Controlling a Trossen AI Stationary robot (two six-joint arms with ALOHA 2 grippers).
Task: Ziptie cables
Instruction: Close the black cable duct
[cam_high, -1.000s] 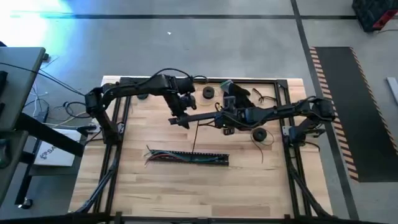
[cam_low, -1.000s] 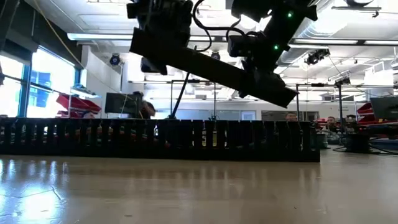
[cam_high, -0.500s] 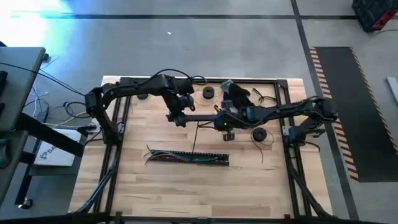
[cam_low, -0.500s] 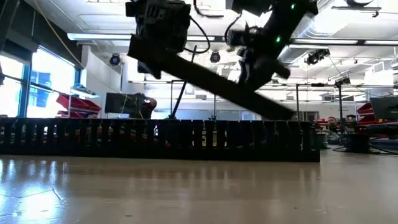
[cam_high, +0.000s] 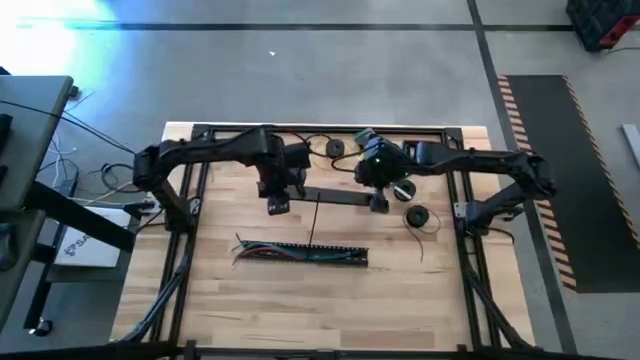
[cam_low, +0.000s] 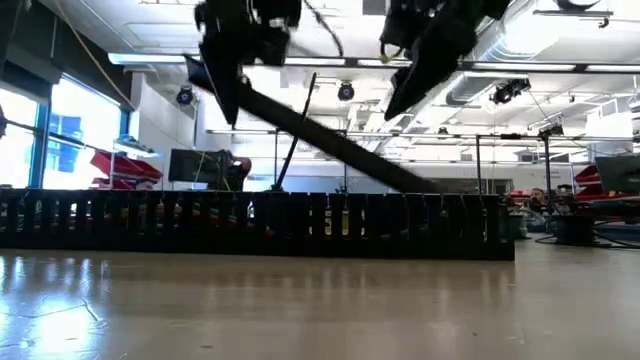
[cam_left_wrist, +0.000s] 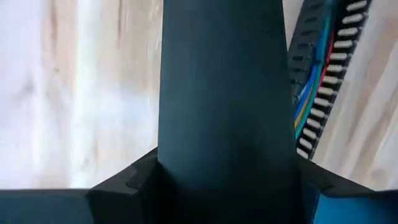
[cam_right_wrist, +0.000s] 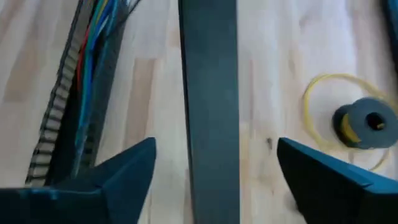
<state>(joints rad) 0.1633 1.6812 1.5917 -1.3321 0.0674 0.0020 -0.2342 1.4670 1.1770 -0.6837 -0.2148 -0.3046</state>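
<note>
A long flat black strip (cam_high: 335, 194) spans between my two grippers above the table. My left gripper (cam_high: 278, 200) is shut on its left end. My right gripper (cam_right_wrist: 216, 146) is open, its fingers standing on either side of the strip's right part without touching it. The cables (cam_high: 262, 248), coloured wires, lie inside the black slotted duct (cam_high: 330, 255) near the table's middle, and their loose ends stick out of its left end. The ziptie (cam_high: 314, 222), a thin dark strip, runs from the duct toward the flat strip. In the low view the ziptie (cam_low: 298, 130) rises slanting from behind the duct. My left gripper pinches the flat strip's left end (cam_left_wrist: 224, 143) across its width, one finger on each long edge. The fingers lie along the strip, slanting down toward the table's right. The strip tilts: the held end is high and the other end (cam_low: 410, 185) sinks behind the duct in the low view.
A dark spool with yellow wire (cam_high: 417, 216) lies right of the strip, and another spool (cam_high: 335, 148) sits at the far side. A black frame (cam_high: 455, 135) rims the wooden table. Bare wood lies on the near side of the duct.
My right gripper has opened, let go of the flat strip and risen. The strip's right end has dropped while its left end stays high in my left gripper, so it slants more steeply. My left gripper has shifted a little toward the table's left.
</note>
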